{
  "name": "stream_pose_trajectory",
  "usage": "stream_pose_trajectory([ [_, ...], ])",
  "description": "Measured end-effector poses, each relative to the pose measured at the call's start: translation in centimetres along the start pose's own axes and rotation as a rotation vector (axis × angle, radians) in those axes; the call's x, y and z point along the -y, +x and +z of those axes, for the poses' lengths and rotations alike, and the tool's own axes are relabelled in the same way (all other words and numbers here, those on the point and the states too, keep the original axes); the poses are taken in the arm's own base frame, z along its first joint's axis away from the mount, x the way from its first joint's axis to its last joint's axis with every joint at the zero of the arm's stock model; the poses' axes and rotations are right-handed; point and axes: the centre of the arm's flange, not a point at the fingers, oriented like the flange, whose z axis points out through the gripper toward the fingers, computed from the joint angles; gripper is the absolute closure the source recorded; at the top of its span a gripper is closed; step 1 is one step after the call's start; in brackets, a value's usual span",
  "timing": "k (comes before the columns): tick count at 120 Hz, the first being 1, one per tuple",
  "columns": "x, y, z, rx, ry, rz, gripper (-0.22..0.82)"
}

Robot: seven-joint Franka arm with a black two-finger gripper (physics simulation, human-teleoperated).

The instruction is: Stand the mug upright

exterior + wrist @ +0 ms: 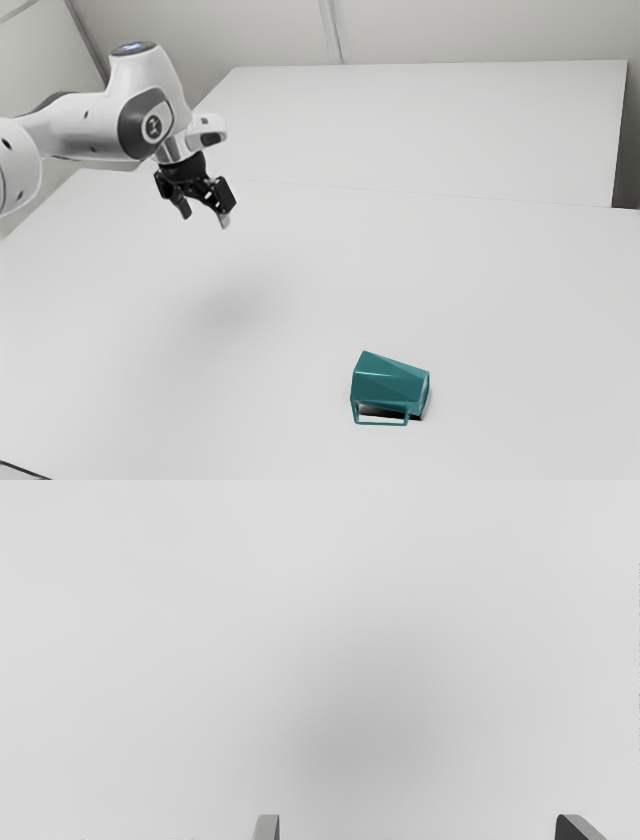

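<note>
We hold our gripper (205, 217) open and empty above the table (480, 290); the mug (388, 383) lies on its side, lower and well off toward the exterior view's right and near edge, long axis roughly left to right there, handle (382, 423) nearward

two spread fingertips (267, 828) above shadowed table (150, 630)
</note>
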Motion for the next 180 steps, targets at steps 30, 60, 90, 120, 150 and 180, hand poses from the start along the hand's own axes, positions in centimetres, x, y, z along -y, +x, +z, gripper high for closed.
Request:
stream_pose_trajectory([
  [30,-0.7,-7.8,-1.6,-0.048,-0.124,-0.047,0.0],
  [60,-3.0,-10.2,4.2,0.022,-0.355,-0.128,0.0],
  [90,-6.7,-14.2,9.7,0.104,-0.519,-0.164,0.0],
  [120,-10.9,-15.4,13.1,0.166,-0.606,-0.16,0.0],
  [150,-15.5,-15.4,15.1,0.208,-0.666,-0.127,0.0],
  [180,-17.9,-15.1,16.2,0.171,-0.766,-0.096,0.0],
])
